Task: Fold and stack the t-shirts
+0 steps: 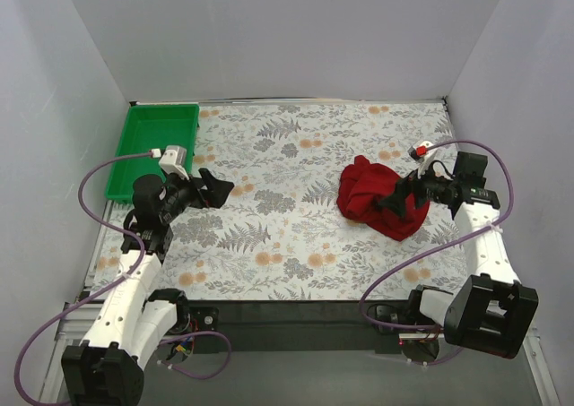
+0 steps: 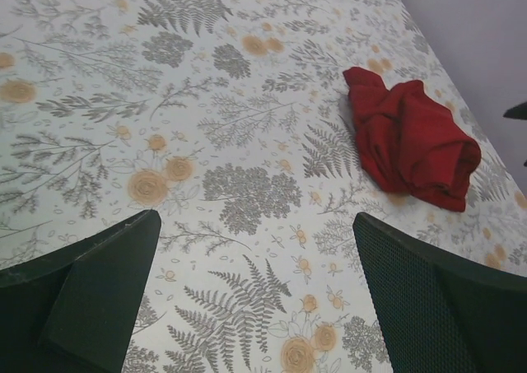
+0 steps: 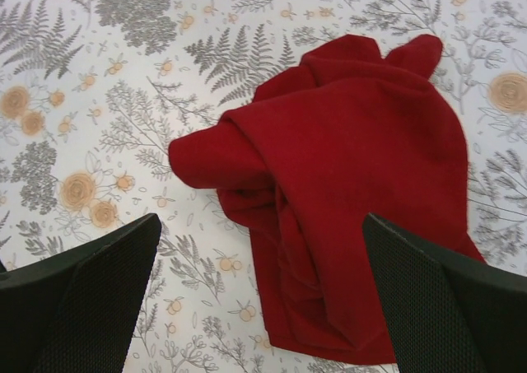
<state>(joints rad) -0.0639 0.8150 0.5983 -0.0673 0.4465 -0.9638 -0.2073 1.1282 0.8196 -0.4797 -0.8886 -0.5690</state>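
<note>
1. Right tool (image 3: 262,225): the two dark textured fingers (image 3: 90,299) fill the bottom corners of the right wrist view. They are spread wide apart with nothing clamped.
2. T-shirt (image 3: 362,142): dark red and plain, bunched in a crumpled heap rather than flat. It sits directly under the right tool and between its fingers, and spills ahead of the tips. Whether the fingers touch the cloth cannot be told.
3. The bulk of the cloth is toward the right-hand finger. A rolled fold pokes out toward the left-hand finger.
4. Left tool (image 2: 255,216): the fingers (image 2: 99,291) are apart and hold nothing, with only bare floral worktop (image 2: 206,101) between them.
5. From the left tool, the t-shirt (image 2: 412,138) is ahead and off to its right, well apart from it.
6. In the top view the left tool (image 1: 220,189) points across the worktop (image 1: 287,236) toward the right tool (image 1: 395,200). The t-shirt (image 1: 363,191) lies between them, just at the right tool's tips.
7. Only one red heap shows. How many garments are in it cannot be told.
8. Green tray (image 1: 148,151): behind the left tool and to its left, near that arm's wrist.
9. Purple cables (image 1: 90,191) loop from each arm.
</note>
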